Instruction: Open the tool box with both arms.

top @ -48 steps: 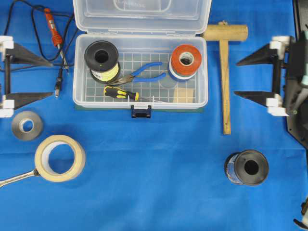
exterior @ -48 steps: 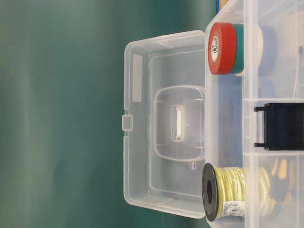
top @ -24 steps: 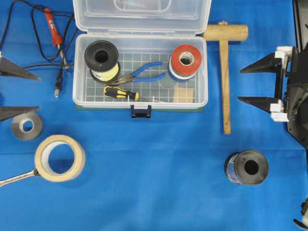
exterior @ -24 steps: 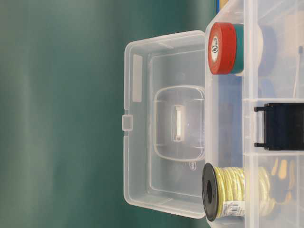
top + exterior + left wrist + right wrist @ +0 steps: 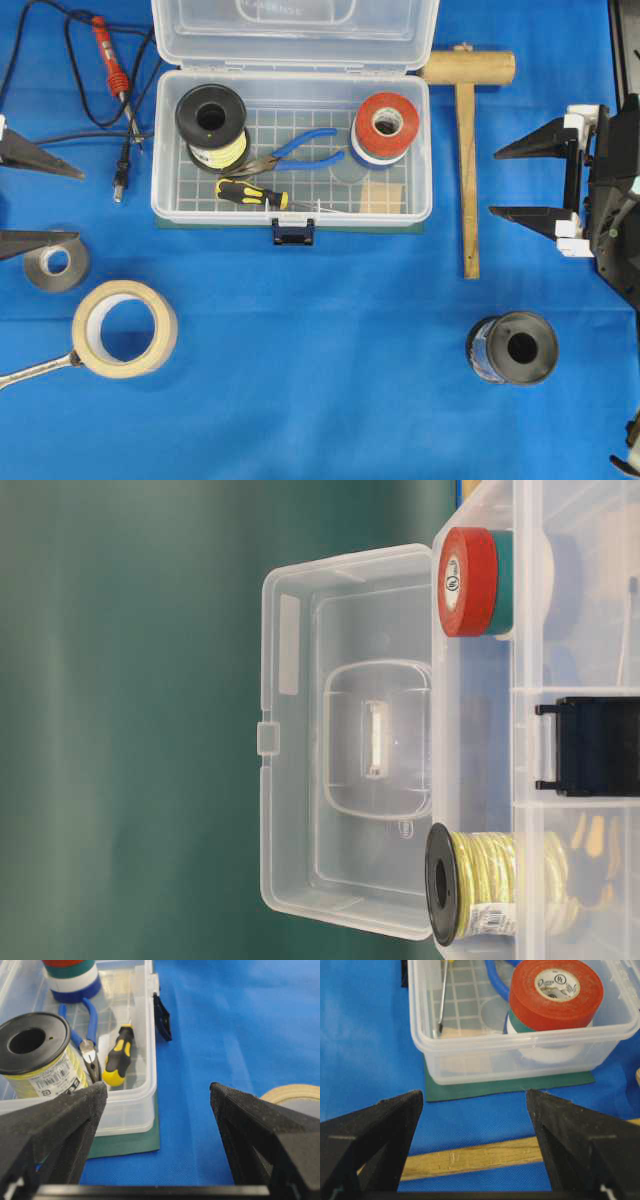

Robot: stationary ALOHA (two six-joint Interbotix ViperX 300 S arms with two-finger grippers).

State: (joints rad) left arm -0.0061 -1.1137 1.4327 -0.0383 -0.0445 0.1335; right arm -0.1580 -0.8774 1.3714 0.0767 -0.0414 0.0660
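The tool box (image 5: 291, 150) sits on the blue cloth (image 5: 330, 340) at about twelve o'clock from the middle of the overhead view, its clear lid (image 5: 295, 32) thrown back toward the far edge and standing open. Its dark blue latch (image 5: 293, 232) hangs at the front wall, at six o'clock on the box. Inside, a black spool of yellow wire (image 5: 211, 125) stands at the nine o'clock end, a stack of tape rolls topped by a red one (image 5: 387, 127) at the three o'clock end, with blue-handled pliers (image 5: 290, 152) and a black-and-yellow screwdriver (image 5: 252, 194) lying between them.

The left gripper (image 5: 28, 200) shows only its two finger tips at the nine o'clock edge of the overhead view, spread wide apart, with nothing between them. The lower finger lies over a grey tape roll (image 5: 54, 262), though whether it touches the roll I cannot tell. The right gripper (image 5: 505, 182) is at three o'clock, well apart from the box, its jaws also spread wide and empty, pointing toward a wooden mallet (image 5: 467, 120) that lies just beside the box's right end.

A roll of masking tape (image 5: 124, 328) lies at eight o'clock, a black spool (image 5: 513, 348) at four o'clock, and a red-handled soldering iron (image 5: 112, 60) at ten o'clock.
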